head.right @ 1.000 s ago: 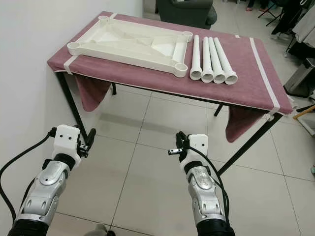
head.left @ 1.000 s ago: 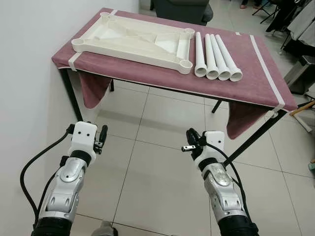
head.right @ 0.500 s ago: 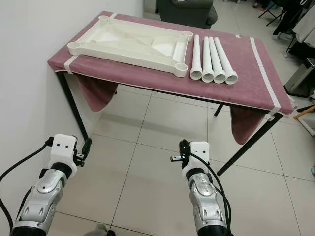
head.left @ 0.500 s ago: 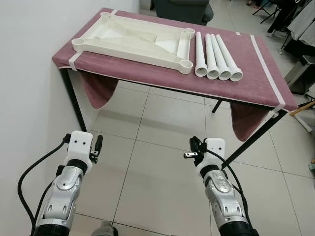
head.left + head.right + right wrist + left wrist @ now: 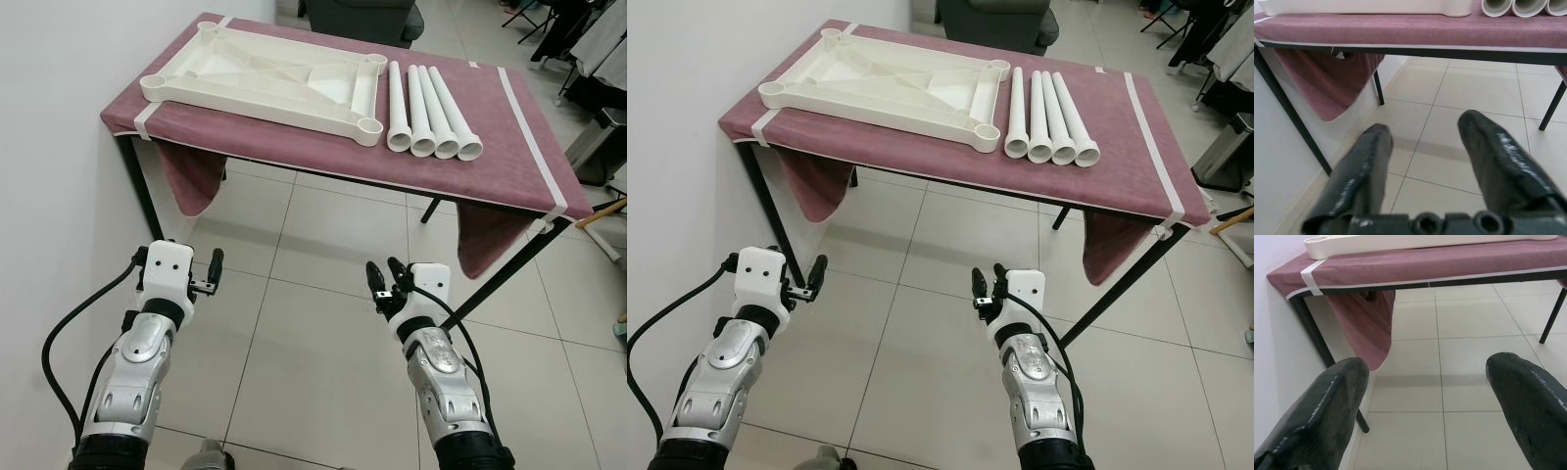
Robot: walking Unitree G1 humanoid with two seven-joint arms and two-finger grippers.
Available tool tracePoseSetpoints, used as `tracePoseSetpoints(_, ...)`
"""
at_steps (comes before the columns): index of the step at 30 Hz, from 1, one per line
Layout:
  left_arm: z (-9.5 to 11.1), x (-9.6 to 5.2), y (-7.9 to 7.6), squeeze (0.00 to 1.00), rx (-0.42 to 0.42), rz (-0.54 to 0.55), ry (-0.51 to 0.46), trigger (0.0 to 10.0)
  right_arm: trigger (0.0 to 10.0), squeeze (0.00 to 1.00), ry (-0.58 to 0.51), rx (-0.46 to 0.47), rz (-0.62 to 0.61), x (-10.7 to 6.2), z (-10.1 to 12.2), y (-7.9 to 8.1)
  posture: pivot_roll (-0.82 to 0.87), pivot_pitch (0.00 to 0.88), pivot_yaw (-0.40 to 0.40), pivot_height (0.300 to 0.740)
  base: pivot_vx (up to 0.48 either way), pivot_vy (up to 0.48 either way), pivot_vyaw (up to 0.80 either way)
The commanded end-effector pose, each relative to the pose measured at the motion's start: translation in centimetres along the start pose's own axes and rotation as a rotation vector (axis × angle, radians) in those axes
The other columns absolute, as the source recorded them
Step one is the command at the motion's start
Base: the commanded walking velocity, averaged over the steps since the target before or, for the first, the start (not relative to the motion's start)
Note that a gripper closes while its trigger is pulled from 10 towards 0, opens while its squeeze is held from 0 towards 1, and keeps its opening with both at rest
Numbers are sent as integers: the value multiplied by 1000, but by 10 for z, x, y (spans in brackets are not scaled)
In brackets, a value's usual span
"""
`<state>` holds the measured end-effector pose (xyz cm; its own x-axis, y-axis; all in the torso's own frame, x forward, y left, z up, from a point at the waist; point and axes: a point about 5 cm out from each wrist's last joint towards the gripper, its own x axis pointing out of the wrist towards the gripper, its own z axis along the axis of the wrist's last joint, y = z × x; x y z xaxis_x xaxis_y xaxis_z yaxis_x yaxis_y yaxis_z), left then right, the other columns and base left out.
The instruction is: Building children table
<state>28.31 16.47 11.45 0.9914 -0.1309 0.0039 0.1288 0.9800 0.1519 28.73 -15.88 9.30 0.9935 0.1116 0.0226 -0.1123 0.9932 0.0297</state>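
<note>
Four white leg tubes (image 5: 429, 112) are laid side by side on the table (image 5: 509, 147), well ahead of and above the right gripper (image 5: 382, 281), open ends turned toward it. Just beside the tubes, ahead of the left gripper (image 5: 208, 275), the cream table frame (image 5: 265, 82) is seen lying flat, round sockets at its corners. The table is covered with a mauve cloth (image 5: 1114, 166) edged with white tape, and folds of it are seen drooping below the near edge at both ends, between thin black legs.

Both grippers are held low over pale floor tiles (image 5: 323, 343), well short of the table and below its top. In the left wrist view the black fingers (image 5: 1322, 413) are spread wide with nothing between them; in the right wrist view the fingers (image 5: 1359, 171) are parted too, and nothing is gripped.

A white wall (image 5: 49, 147) is seen close along the left gripper's outer side. Beyond the table, a dark chair (image 5: 362, 20) is made out, and off past the right gripper, hanging clothes and a grey bin (image 5: 598, 147).
</note>
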Motion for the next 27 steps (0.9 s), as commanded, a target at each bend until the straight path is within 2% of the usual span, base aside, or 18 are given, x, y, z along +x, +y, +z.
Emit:
tracePoseSetpoints(1,-2,-1,3,0,7,48,16,10000,10000,761,13,12,-13,-2,-2,-2,107,43,-33,740,0,0,0)
tracePoseSetpoints(2,-2,-1,3,0,7,48,16,10000,10000,761,13,12,-13,-2,-2,-2,107,43,-33,740,0,0,0)
tracePoseSetpoints(3,-2,-1,3,0,9,51,17,10000,10000,0,14,0,-16,-2,-2,-2,107,42,-33,740,0,0,0)
tracePoseSetpoints(14,4,0,-2,0,53,-2,-11,10000,10000,0,3,-1,-14,0,1,-2,108,32,-31,740,0,0,0)
tracePoseSetpoints(20,9,2,-3,0,42,4,-28,10000,10000,0,-29,-33,-22,0,6,-2,108,31,-35,740,0,0,0)
tracePoseSetpoints(26,21,6,-4,0,28,9,-83,10000,10000,0,-82,-66,-67,4,18,-5,105,32,-38,740,92,0,0)
tracePoseSetpoints(27,24,7,-5,0,15,11,-98,10000,10000,0,-101,-88,-115,6,23,-9,103,32,-38,740,461,0,-800)
